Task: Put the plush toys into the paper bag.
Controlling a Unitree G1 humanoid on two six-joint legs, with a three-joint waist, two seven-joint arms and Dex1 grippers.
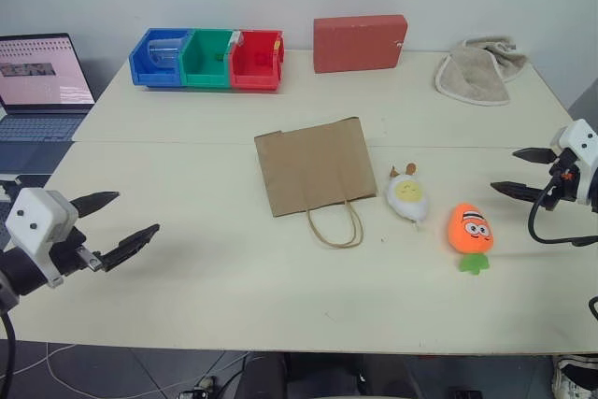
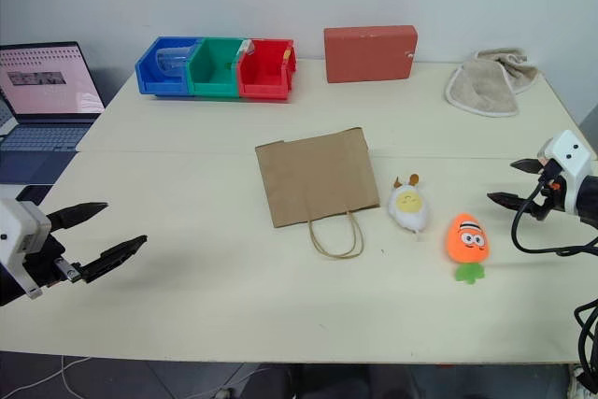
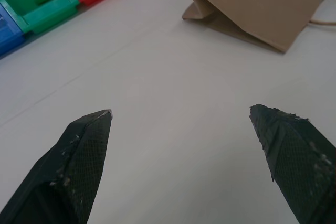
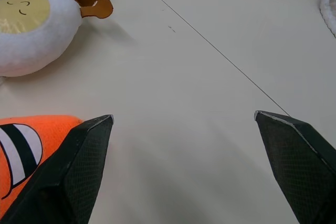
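L gripper (image 1: 126,222) hanging wide open, empty, near table's (image 1: 187,306) front-left edge. Paper bag (image 1: 313,167) lying flat mid-table, handles toward robot; thin, prob. needs propping. Egg toy (image 1: 408,196) & carrot toy (image 1: 469,228) sitting beside it, looking soft, light; pinch mid-body. R gripper (image 1: 525,171) waiting wide open, w/ carrot toy close by.

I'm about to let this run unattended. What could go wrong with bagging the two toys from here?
1. The brown kraft paper bag lies folded flat on the table, so a toy may simply push it along rather than go in.
2. The white egg-shaped plush and the orange carrot plush lie close together; the open right gripper might nudge one while grasping the other.
3. The open left gripper hovers well away from the bag, leaving it unsteadied.
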